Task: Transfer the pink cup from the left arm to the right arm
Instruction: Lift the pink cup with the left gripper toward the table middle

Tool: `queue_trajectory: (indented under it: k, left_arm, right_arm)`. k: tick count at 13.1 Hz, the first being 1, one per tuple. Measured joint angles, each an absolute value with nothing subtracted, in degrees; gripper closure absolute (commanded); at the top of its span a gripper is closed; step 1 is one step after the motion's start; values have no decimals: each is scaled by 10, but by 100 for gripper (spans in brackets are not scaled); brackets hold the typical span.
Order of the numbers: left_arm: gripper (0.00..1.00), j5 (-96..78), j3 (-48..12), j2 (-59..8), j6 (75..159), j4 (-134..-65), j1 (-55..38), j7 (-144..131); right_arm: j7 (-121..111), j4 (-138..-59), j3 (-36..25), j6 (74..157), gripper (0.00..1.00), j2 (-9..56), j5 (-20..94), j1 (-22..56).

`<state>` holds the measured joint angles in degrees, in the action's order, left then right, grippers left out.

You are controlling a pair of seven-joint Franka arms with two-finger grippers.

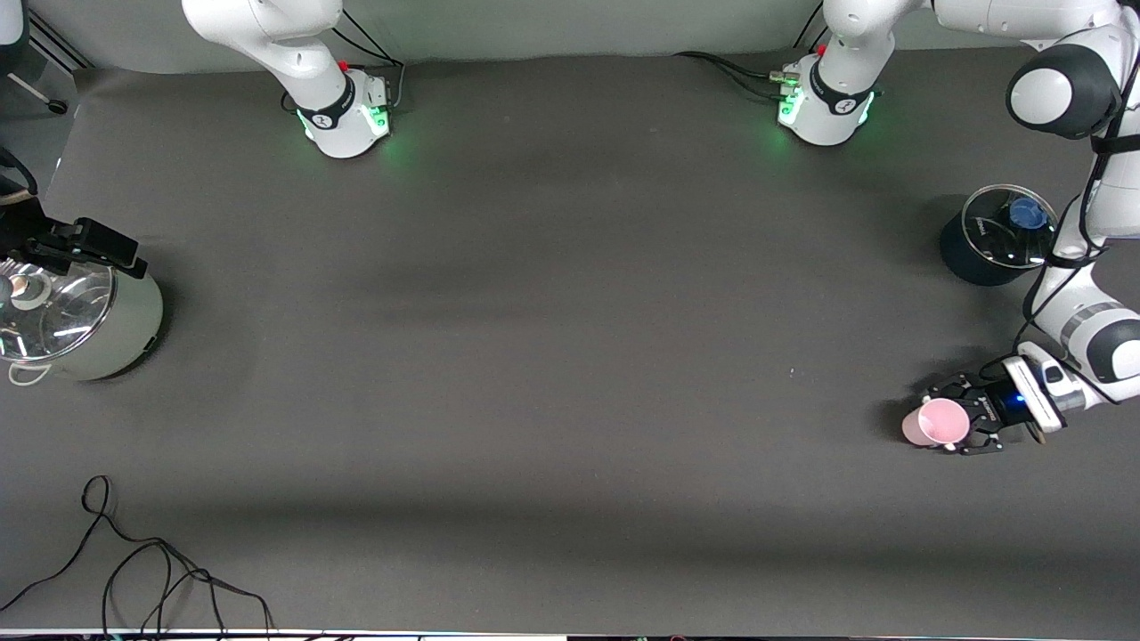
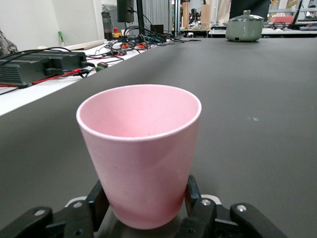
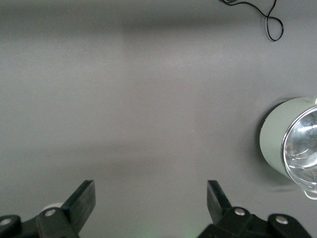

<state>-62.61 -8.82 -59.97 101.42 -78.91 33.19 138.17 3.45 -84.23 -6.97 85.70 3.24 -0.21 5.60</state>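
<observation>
The pink cup (image 1: 935, 422) stands upright on the dark table mat at the left arm's end, fairly near the front camera. My left gripper (image 1: 944, 422) lies low and level over the mat, shut on the cup's lower wall. In the left wrist view the cup (image 2: 141, 148) fills the middle, and the gripper (image 2: 144, 197) has one black finger (image 2: 96, 198) pressed on each side of its base. The right gripper (image 3: 151, 196) shows in the front view and in its own wrist view, open and high over bare mat, with nothing between its fingers.
A pale green pot (image 1: 111, 334) with a glass lid sits at the right arm's end, with the black right gripper high beside it. A dark pot (image 1: 975, 254) with a blue-knobbed glass lid stands farther from the front camera than the cup. Loose cable (image 1: 134, 561) lies near the front edge.
</observation>
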Motion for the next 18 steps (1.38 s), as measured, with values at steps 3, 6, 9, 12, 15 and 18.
queue_trajectory:
  k: [3, 6, 9, 12, 15, 18]
  left_arm:
    - [64, -627, -92, -573, 1015, -788, 307, 1326]
    - [66, -629, -94, -538, 1025, -789, 274, 1260]
    - [66, -648, -125, -483, 1069, -812, 252, 1191]
    - [67, -722, -193, -412, 1166, -893, 248, 1183]
    - [67, -801, -283, -337, 1290, -980, 245, 1183]
    - [67, -892, -385, -258, 1413, -1056, 243, 1183]
  right_arm:
    - [34, -842, -70, 857, 0, 32, -2, 56]
    - [35, -842, -70, 857, 0, 32, -2, 56]
    - [35, -842, -70, 856, 0, 32, -2, 56]
    - [35, -842, -74, 853, 0, 32, -2, 56]
    - [73, -840, -74, 853, 0, 32, 15, 56]
    - [169, -840, -74, 853, 0, 32, 57, 56]
